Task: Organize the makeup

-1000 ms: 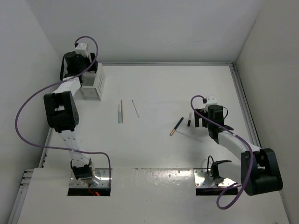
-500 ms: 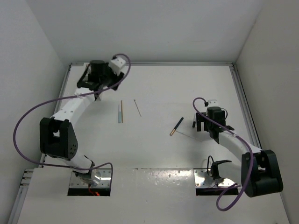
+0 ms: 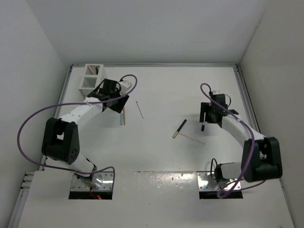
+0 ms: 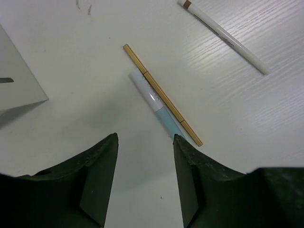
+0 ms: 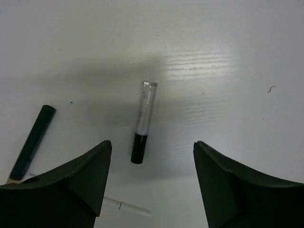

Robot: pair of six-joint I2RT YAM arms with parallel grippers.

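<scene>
Partly behind open, empty left hand, pale blue stick, right hand likewise.

White, faintly wood-grained tabletop; slim tan-gold pencil stick; pale blue stick with a white end; thin white pencil with a brown tip; clear tube with a black cap; black pencil with a copper tip; white slotted rack.

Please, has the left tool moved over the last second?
Yes. The left tool swung rightward and nearer, arriving at the unmoved pale blue stick and tan stick.
</scene>
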